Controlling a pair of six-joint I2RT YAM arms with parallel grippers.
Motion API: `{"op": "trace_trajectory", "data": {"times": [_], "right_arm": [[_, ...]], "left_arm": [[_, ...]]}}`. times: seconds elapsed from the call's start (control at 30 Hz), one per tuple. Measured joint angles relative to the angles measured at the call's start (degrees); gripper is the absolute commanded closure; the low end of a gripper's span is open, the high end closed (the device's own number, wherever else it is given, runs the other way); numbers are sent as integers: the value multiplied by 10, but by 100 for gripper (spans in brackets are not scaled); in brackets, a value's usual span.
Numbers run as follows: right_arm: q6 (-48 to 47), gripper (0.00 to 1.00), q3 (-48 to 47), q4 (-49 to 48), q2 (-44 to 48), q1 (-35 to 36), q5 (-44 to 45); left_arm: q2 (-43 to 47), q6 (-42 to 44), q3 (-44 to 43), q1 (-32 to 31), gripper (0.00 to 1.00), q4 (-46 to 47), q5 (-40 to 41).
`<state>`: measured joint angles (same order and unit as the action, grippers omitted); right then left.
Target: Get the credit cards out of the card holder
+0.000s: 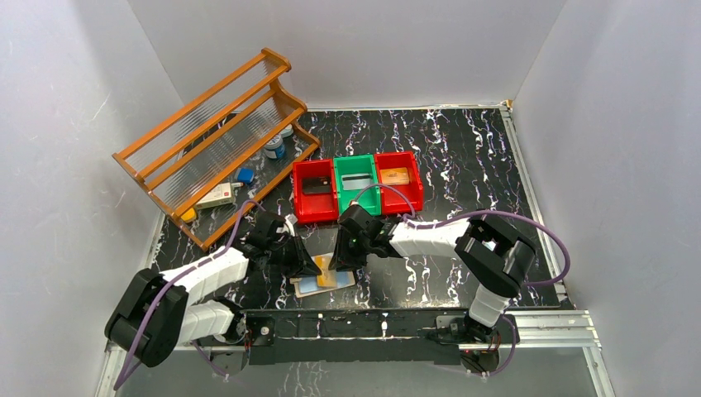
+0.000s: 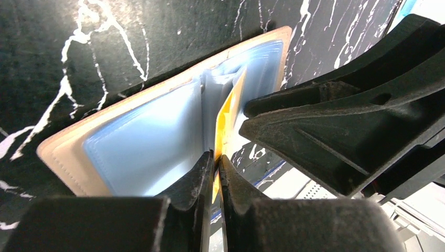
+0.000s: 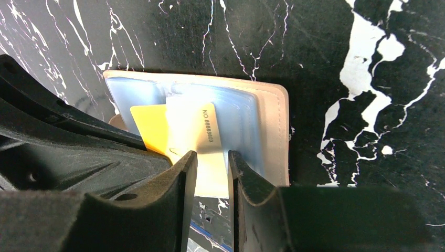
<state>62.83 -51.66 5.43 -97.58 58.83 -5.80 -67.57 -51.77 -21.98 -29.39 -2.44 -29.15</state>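
Observation:
The tan card holder (image 1: 307,287) lies open near the table's front edge, its pale blue sleeves (image 2: 141,142) facing up. An orange-gold credit card (image 2: 226,113) stands partly out of a sleeve by the fold. My left gripper (image 2: 216,156) is shut on its edge. In the right wrist view the same card (image 3: 149,128) looks partly pale and is printed with a number. My right gripper (image 3: 212,155) stands over the holder's right half (image 3: 273,131), jaws a little apart and holding nothing. In the top view both grippers, left (image 1: 312,266) and right (image 1: 341,263), meet over the holder.
Behind the holder stand a red bin (image 1: 299,198), a green bin (image 1: 370,198) and another red bin (image 1: 416,192) in a row, each with a card inside. A wooden rack (image 1: 215,141) with small items under it leans at the back left. White walls enclose the table.

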Motion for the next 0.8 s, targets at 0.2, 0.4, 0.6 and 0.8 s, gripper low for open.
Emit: {"op": "trace_trajectory", "data": {"times": [0.2,0.4,0.6,0.8], "right_arm": [[0,63,0,0,0,-2,-2],[-1,61,1,-3,0,-3,-3],[-20,60,12,-17,14,-3,-4],[-31,60,16,-54,35,-4,-17]], "left_arm": [[17,15,0,0,93,-39,24],[23,19,0,0,93,-50,32],[23,19,0,0,92,-49,30],[23,19,0,0,92,-49,30]]}}
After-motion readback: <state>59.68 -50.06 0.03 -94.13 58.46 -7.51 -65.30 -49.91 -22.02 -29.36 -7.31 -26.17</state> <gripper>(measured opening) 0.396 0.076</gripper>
